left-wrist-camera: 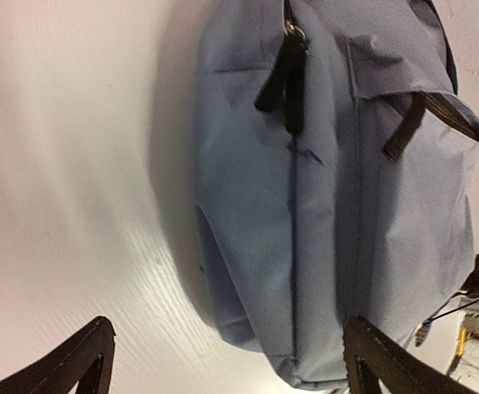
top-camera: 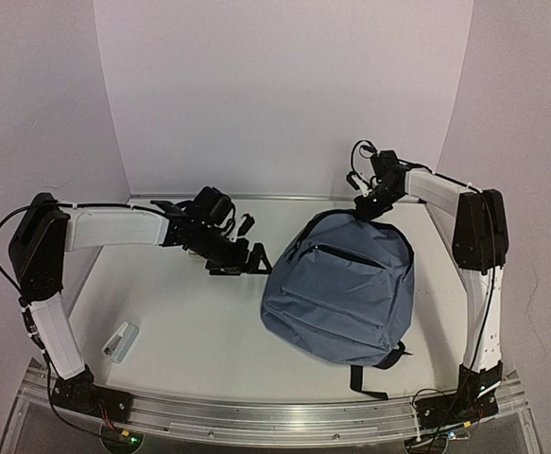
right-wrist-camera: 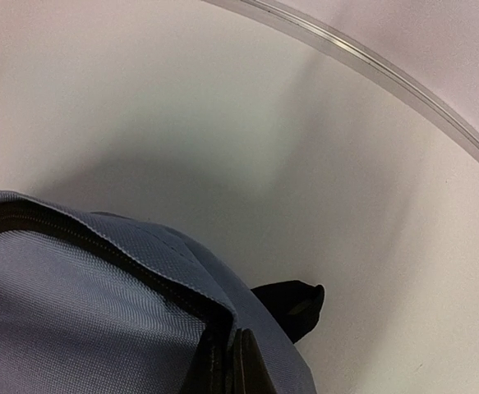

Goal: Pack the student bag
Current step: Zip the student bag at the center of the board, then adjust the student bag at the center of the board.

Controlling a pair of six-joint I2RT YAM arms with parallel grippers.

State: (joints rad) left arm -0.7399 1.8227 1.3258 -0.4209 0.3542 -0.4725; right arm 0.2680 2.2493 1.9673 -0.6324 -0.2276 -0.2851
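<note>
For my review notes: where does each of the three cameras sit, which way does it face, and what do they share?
Top external: above and behind the bases, looking down over the table; both arms, the open left pincer and the right pincer show.
Left wrist: on the left arm, facing the student bag across the table; its two spread fingertips frame the bottom.
Right wrist: looks down at the bag's zippered rim; its pincer is shut on that rim.
Shared: all three see the student bag.
</note>
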